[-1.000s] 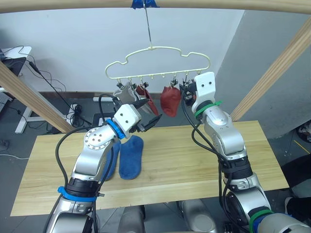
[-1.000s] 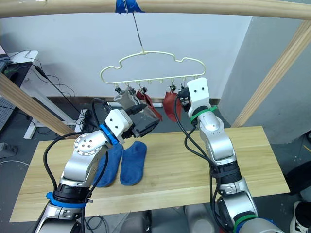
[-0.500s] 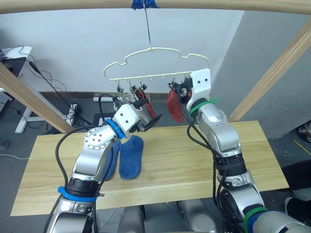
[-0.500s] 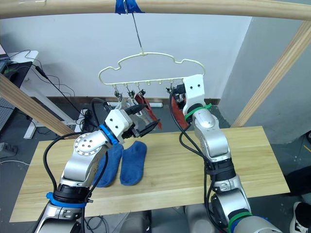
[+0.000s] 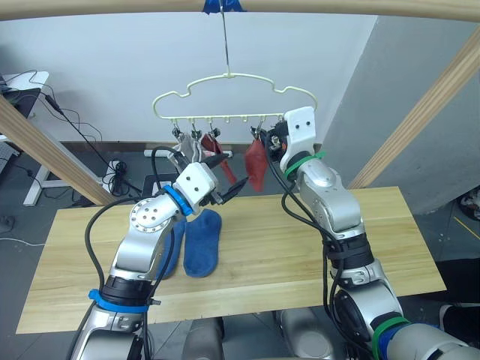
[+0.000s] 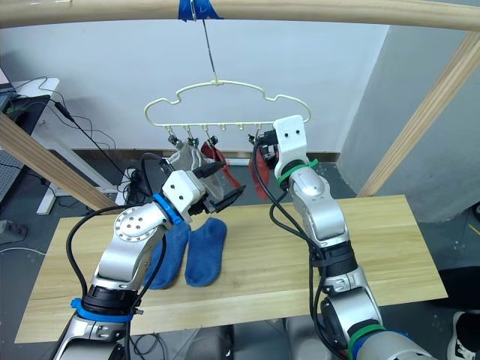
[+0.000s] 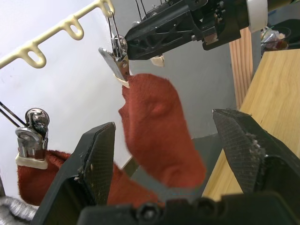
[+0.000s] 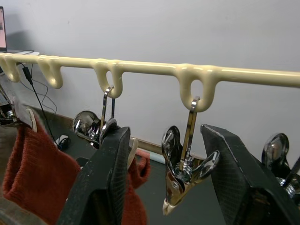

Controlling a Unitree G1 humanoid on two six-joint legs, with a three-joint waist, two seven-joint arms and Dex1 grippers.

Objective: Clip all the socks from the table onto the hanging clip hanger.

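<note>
Two blue socks (image 5: 201, 243) lie flat side by side on the left part of the bench (image 5: 300, 255), while rust-red socks (image 5: 255, 165) and a grey one (image 5: 187, 150) already hang from the clip hanger (image 5: 232, 96) above its far edge. They look light, soft and limp, so I judge each will droop and is best pinched at the cuff edge. The left hand (image 5: 225, 189) hangs released below the hanger, holding nothing; the right hand (image 8: 164, 187) is spread open around a bare metal clip (image 8: 185, 176).

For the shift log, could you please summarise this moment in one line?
clip hanger: two rust-red socks, grey clipped | table: two blue socks | left gripper open | right gripper open
</note>
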